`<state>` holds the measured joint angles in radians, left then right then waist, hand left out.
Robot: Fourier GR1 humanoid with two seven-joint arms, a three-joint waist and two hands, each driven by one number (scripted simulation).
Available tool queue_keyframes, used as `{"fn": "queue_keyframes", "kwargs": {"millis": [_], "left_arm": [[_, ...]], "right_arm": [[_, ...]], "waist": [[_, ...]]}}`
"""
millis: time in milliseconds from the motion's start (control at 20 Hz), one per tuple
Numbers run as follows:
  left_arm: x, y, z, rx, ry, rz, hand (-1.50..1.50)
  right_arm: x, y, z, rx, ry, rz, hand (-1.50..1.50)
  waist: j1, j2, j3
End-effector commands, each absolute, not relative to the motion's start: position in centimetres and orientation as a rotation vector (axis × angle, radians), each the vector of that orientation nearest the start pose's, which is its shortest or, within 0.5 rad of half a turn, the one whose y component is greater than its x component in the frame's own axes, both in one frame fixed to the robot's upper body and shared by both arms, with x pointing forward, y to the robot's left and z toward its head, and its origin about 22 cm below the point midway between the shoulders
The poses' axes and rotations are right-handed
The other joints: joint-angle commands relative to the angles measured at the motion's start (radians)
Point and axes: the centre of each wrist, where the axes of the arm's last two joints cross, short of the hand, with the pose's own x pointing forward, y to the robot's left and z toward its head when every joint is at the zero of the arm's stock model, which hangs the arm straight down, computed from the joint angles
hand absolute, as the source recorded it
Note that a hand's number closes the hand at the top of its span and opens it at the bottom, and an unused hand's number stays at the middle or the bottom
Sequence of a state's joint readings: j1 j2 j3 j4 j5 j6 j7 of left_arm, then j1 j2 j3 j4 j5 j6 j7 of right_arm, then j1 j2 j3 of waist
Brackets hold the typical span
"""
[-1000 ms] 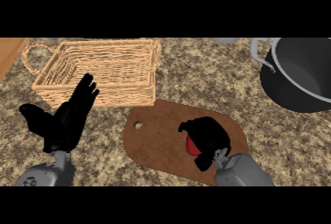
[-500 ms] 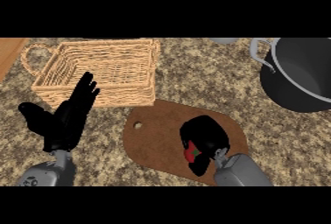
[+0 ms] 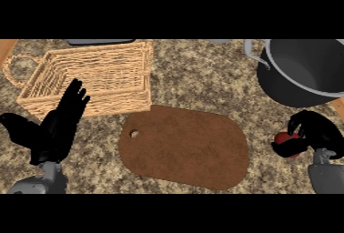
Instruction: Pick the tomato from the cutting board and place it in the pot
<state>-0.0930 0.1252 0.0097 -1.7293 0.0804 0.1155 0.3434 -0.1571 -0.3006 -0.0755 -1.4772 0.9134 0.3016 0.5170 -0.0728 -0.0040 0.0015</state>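
Head view, right hand curled around tomato, left hand open, fingers straight.

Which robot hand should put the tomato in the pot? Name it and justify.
The right robot hand. It is curled round the tomato, off the cutting board, just below the pot. The left robot hand rests open by the basket.

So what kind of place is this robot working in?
Most likely a kitchen counter: a speckled stone countertop carries a brown cutting board, a dark pot and a wicker basket, and the right hand holds a tomato.
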Motion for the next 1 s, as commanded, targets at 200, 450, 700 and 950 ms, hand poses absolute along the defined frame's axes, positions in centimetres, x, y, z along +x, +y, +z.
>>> {"fn": "queue_keyframes", "kwargs": {"millis": [200,450,700,950], "left_arm": [[26.7,22.2,7.2,0.041,-1.47,0.016,0.0],[25.4,23.2,5.8,0.034,-1.478,0.005,0.0],[25.7,23.1,5.9,0.016,-1.466,-0.005,0.0],[26.3,21.6,7.0,0.004,-1.486,-0.015,0.0]], "right_arm": [[24.1,-39.3,11.2,-1.346,-0.741,0.404,1.5],[21.3,-39.2,16.5,-1.406,-0.897,0.39,1.5],[19.8,-38.6,22.1,-1.513,-1.083,0.419,1.5],[21.3,-38.3,27.0,-1.484,-1.274,0.342,1.5]], "waist": [[0.041,-0.001,-0.002],[0.06,0.0,-0.002],[0.064,0.0,-0.002],[0.08,0.003,-0.002]]}}
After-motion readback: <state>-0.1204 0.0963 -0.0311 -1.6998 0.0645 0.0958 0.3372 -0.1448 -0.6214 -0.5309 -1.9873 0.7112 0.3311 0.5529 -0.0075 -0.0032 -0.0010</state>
